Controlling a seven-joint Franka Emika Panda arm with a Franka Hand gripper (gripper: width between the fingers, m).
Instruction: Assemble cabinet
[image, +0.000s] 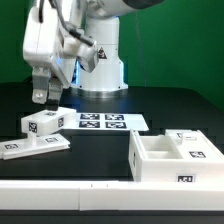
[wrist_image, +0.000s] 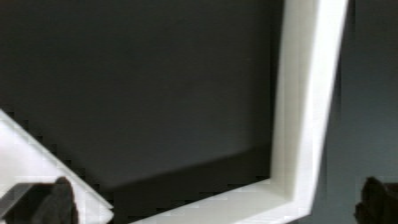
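A: Where does the cabinet's main box (image: 155, 168) lie?
B: On the table (image: 100, 150), at the exterior view's right. It is white and stands with its open side up. Inner walls split it into compartments, and a black-and-white tag shows on its front face.
A: And the loose parts?
B: Well apart, at the exterior view's left. A small tagged block (image: 42, 122) sits just behind a tagged panel (image: 33, 146) that lies flat. Whether they touch, I cannot tell.
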